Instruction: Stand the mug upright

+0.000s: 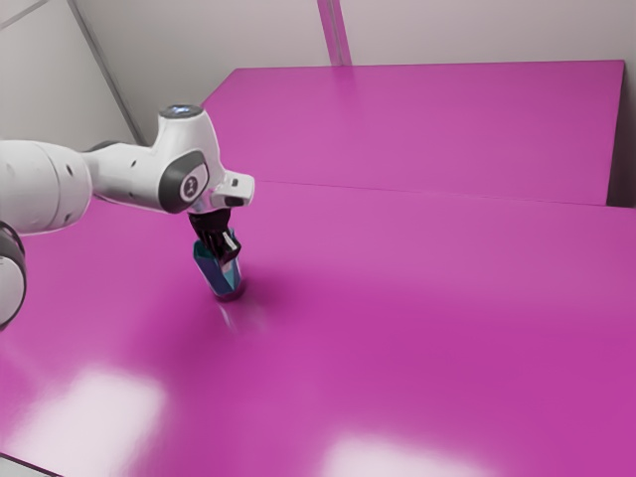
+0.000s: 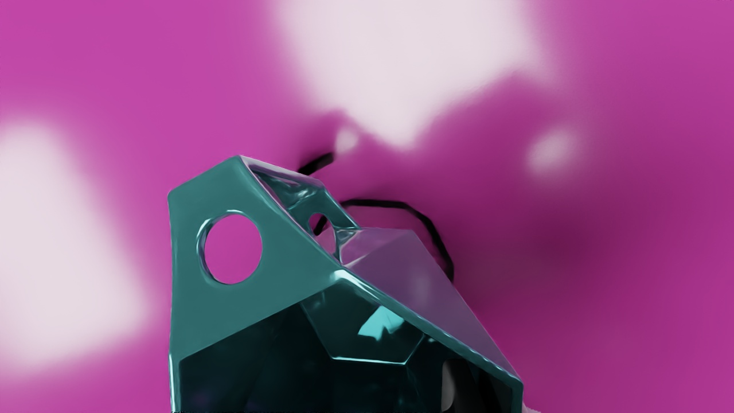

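A glossy teal mug with angular, faceted sides and a round hole through one flat part. It tilts, mouth upward and leaning toward the exterior view's left, its base low at the magenta worktop.

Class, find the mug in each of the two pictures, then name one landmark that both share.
Exterior view: the teal mug is left of centre, just below the arm's gripper.
Wrist view: the mug is close to the camera, in front of the tabletop, its round hole and dark inside showing.
Shared landmark: the glossy magenta tabletop.
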